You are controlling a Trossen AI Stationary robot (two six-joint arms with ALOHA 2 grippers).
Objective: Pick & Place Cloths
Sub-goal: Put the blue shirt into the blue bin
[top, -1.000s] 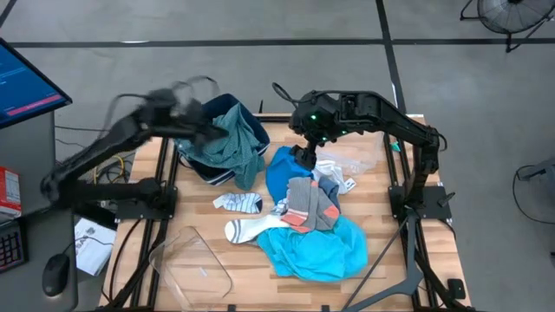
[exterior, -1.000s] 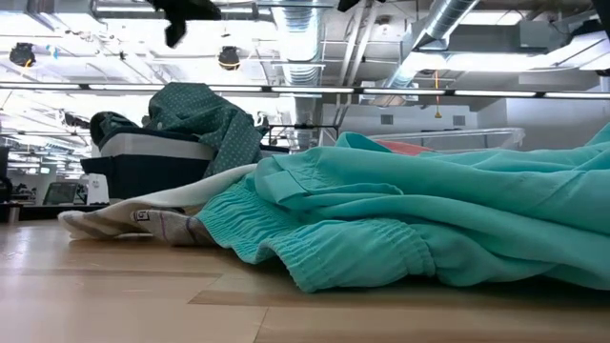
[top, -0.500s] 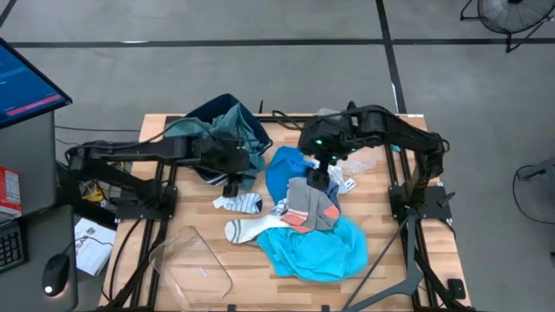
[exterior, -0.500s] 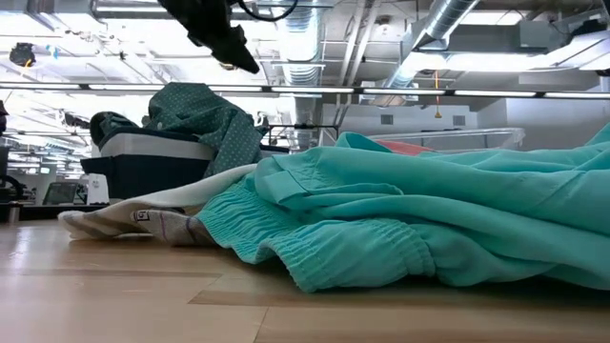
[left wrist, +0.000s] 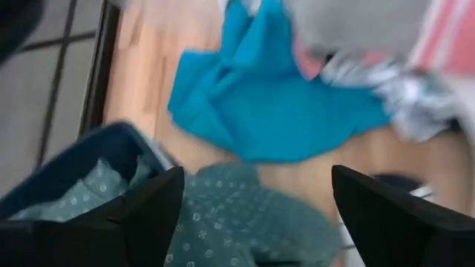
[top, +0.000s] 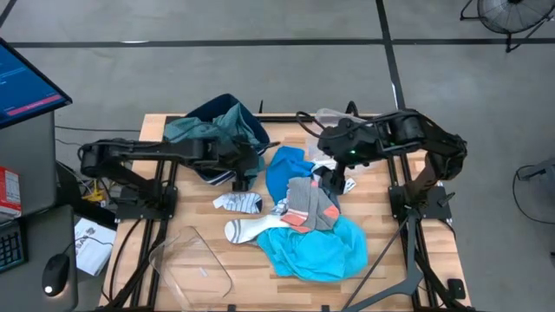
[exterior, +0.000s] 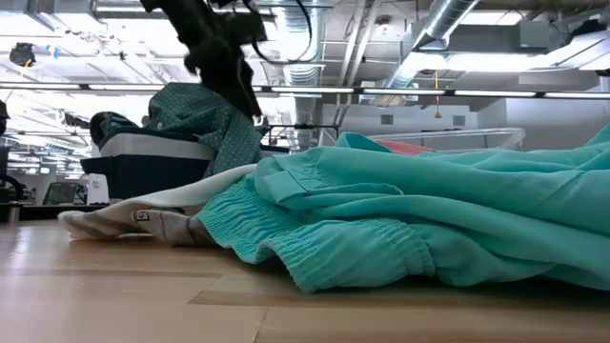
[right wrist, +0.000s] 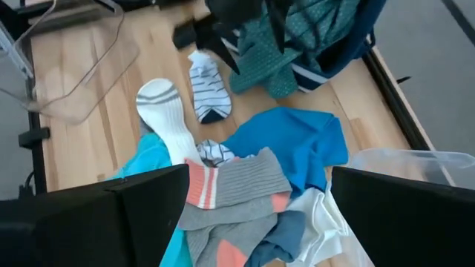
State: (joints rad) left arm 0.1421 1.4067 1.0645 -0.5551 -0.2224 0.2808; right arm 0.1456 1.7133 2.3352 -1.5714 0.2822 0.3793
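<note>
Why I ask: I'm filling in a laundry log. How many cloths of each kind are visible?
Teal-green dotted cloth: 1
Blue top: 1
Turquoise top: 1
Grey-and-coral socks: 2
White socks: 2
Slate-blue cloth: 1
White cloth: 1
Total: 9 clearly seen; the pile may hide more.

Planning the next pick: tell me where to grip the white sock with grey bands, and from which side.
Grip the white sock at its banded cuff, coming straight down from above. That end lies flat on bare wood, clear of the pile, while its other end runs over the turquoise top. The left gripper is probably nearer.
</note>
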